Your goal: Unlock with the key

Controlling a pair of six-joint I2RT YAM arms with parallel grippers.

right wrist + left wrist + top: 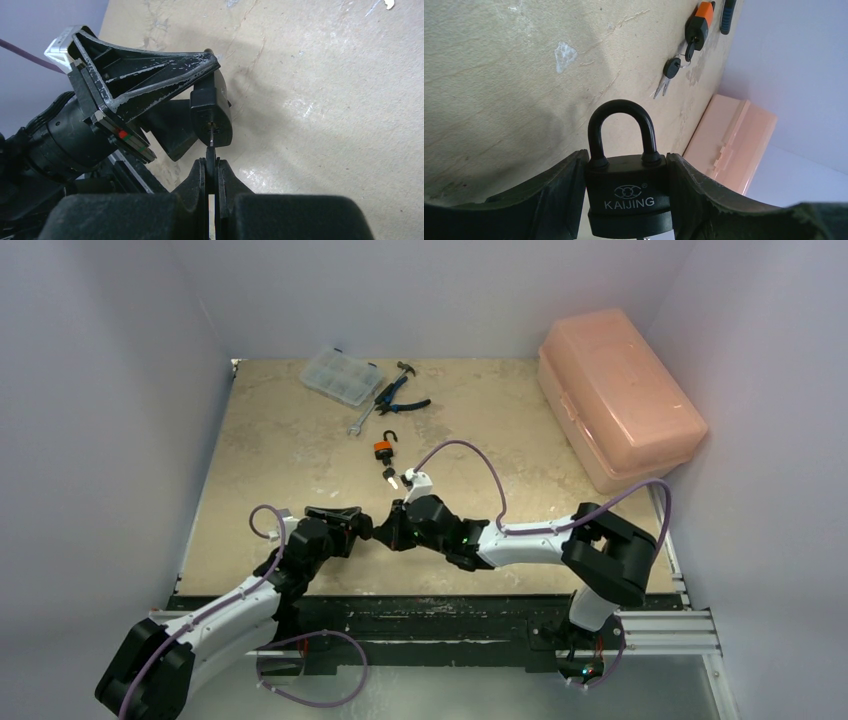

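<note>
My left gripper [626,195] is shut on a black padlock [629,200] marked KAIJING, its shackle closed and pointing away from the wrist. In the top view the two grippers meet at the table's near middle, left gripper [362,523] against right gripper [385,532]. My right gripper [212,167] is shut on a black-headed key [211,161] whose blade enters the keyhole in the padlock's underside [212,112].
An orange padlock [382,448] with an open shackle and spare keys [391,478] lies mid-table. Further back are a wrench [359,422], blue-handled pliers [398,398] and a clear parts box [340,376]. A pink case [617,395] stands at the right.
</note>
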